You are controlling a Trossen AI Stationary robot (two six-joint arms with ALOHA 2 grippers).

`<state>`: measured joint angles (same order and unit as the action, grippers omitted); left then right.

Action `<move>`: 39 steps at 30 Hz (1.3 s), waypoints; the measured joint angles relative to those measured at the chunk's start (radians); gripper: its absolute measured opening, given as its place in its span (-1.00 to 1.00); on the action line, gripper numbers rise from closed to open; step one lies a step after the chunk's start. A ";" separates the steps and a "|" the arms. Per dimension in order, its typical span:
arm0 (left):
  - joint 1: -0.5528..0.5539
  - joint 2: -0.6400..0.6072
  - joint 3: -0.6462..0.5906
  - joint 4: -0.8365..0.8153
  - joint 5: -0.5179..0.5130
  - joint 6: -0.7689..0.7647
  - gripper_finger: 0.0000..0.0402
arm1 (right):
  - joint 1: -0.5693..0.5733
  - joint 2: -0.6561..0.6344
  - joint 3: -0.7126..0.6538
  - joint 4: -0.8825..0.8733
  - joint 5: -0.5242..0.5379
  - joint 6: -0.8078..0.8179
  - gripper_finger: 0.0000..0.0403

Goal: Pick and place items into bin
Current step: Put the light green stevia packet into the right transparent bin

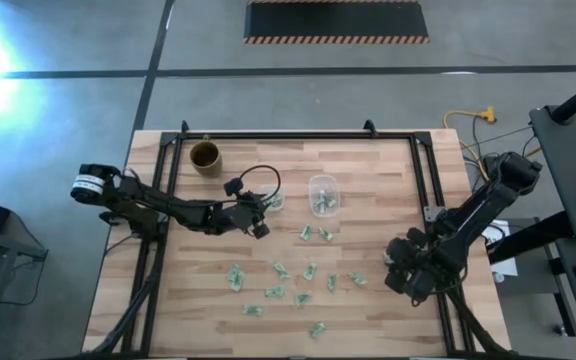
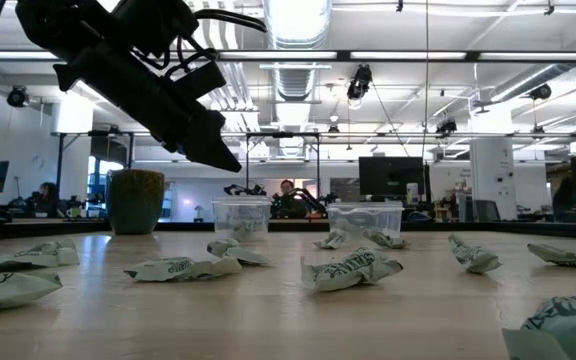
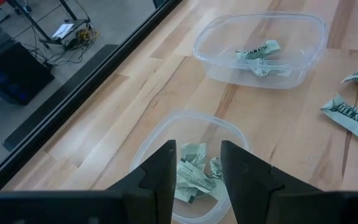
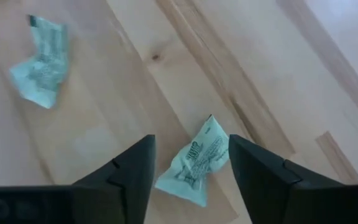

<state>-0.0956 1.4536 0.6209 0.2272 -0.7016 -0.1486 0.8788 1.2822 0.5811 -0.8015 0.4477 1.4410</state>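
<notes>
Several tiny green-and-white wrappers (image 1: pixel 293 285) lie scattered over the near half of the wooden table. Two clear plastic tubs stand mid-table. My left gripper (image 3: pixel 196 165) is open and hovers just above the nearer tub (image 3: pixel 166 134), which holds a few wrappers (image 3: pixel 190 174). The other tub (image 3: pixel 263 50) also holds some wrappers. In the low view the left gripper (image 2: pixel 218 155) hangs clear of the table. My right gripper (image 4: pixel 191 165) is open near the table's right side, its fingers on either side of one wrapper (image 4: pixel 197 162) that lies flat on the wood. Another wrapper (image 4: pixel 42 62) lies beyond it.
A brown round cup (image 1: pixel 205 156) stands near the far left corner. A black frame (image 1: pixel 298 137) runs along the table's far and side edges. Loose wrappers (image 3: pixel 350 115) lie beside the tubs. The right arm (image 1: pixel 488 200) reaches in from the right edge.
</notes>
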 joint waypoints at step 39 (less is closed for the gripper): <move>-0.002 0.000 0.003 0.026 0.001 0.000 -0.46 | 0.000 0.012 -0.121 0.134 0.015 0.104 -0.41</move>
<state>-0.0971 1.4536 0.6235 0.2531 -0.7006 -0.1490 0.8787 1.2942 0.4604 -0.6676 0.4627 1.5449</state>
